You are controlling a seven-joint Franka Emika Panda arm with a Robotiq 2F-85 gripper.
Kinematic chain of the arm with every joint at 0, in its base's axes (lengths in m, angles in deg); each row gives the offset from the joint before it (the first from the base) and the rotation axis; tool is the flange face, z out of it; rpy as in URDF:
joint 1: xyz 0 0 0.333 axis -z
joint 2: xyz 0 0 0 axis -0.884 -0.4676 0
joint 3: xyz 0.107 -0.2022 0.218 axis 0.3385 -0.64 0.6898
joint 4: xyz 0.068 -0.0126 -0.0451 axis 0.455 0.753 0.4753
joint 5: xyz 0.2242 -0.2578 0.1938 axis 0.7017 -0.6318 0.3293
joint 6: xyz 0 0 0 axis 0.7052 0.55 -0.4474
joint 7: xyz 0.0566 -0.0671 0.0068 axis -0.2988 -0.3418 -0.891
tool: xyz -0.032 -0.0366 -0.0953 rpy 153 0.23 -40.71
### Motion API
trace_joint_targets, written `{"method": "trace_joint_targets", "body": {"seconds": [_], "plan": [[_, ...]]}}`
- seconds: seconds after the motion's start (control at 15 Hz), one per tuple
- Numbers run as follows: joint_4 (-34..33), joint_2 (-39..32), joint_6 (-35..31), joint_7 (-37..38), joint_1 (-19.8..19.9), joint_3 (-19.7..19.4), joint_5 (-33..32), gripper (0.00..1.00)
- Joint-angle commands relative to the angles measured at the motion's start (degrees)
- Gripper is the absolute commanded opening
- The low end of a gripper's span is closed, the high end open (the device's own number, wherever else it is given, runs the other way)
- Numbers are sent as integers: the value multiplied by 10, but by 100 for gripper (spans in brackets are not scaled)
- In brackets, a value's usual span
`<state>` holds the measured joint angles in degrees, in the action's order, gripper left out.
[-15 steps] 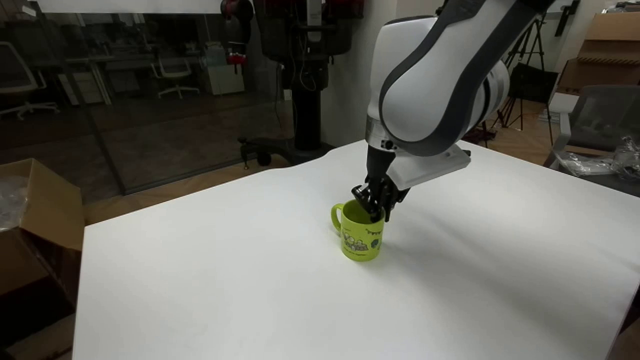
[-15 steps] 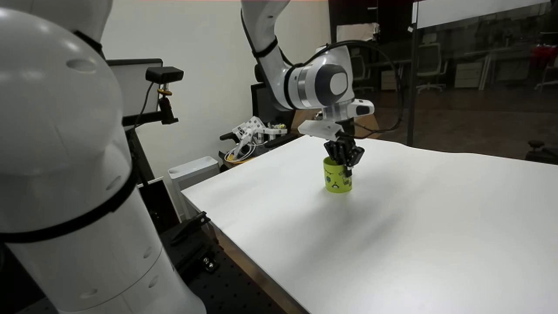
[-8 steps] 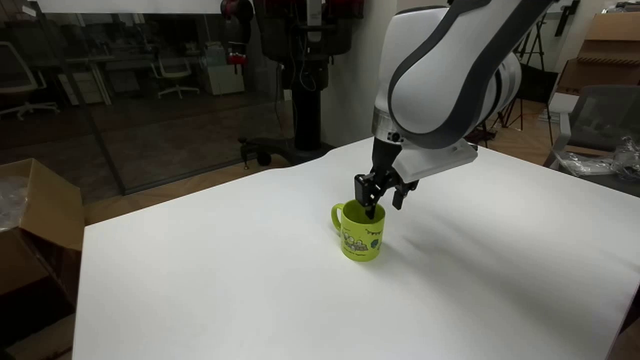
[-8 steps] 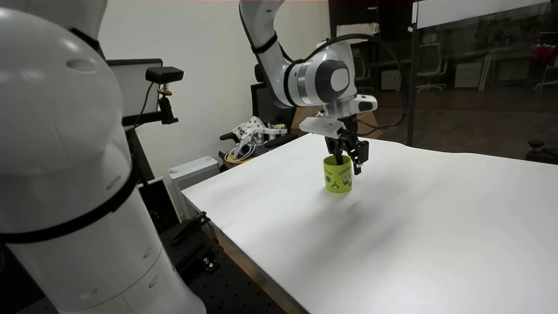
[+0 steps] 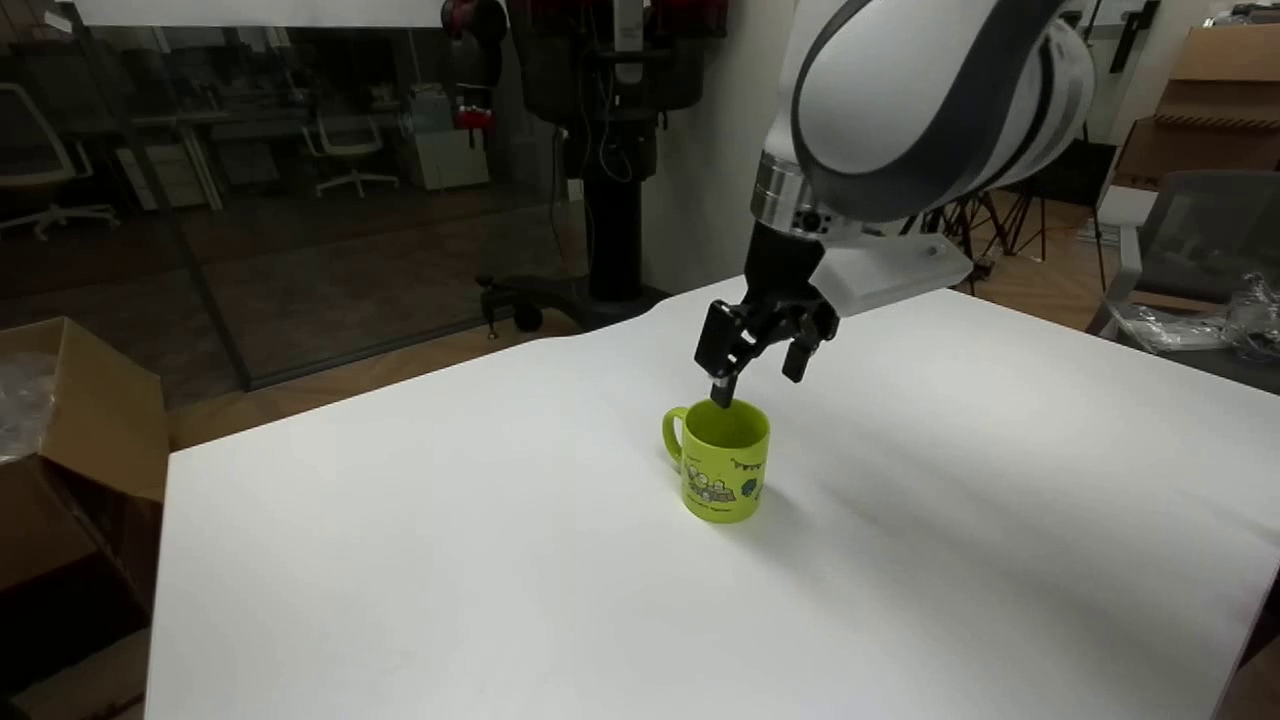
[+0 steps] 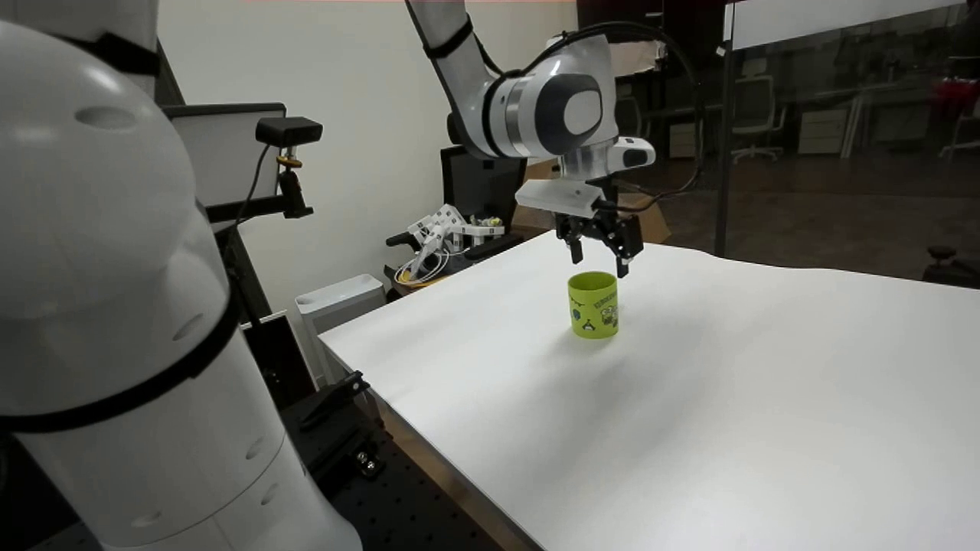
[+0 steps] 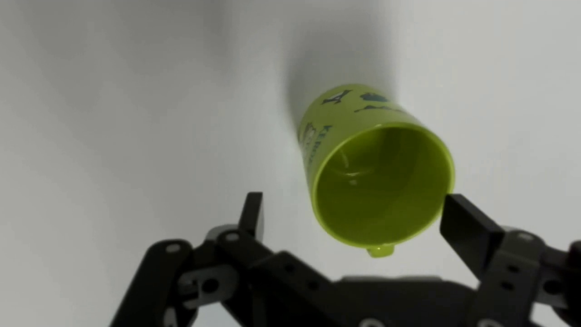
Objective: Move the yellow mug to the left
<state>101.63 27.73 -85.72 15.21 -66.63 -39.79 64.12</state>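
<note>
- Yellow mug (image 5: pixel 724 480): upright on white table (image 5: pixel 430 570), dark prints on its wall.
- Gripper (image 6: pixel 600 265): just above mug in both exterior views.
- Fingers (image 6: pixel 630 239): spread wide, holding nothing; tips apart from mug rim, slim gap visible in an exterior view.
- Wrist view: mug mouth shows between the fingers, one tip overlapping the rim by line of sight; handle (image 7: pixel 380 251) pokes out on mug's gripper side.
- Cardboard box (image 5: pixel 105 405): well apart from mug, beyond table edge.

Both exterior views overlook the table (image 5: pixel 430 560); the wrist view looks closely into the mug (image 7: pixel 376 177).
</note>
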Motion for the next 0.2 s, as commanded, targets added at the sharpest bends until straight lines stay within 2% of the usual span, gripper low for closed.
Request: {"method": "trace_joint_targets", "body": {"seconds": [0.0, 0.13], "plan": [[2, 7, 5, -11, 14, 15, 3, 100], [5, 12, 6, -18, 21, 21, 5, 100]]}}
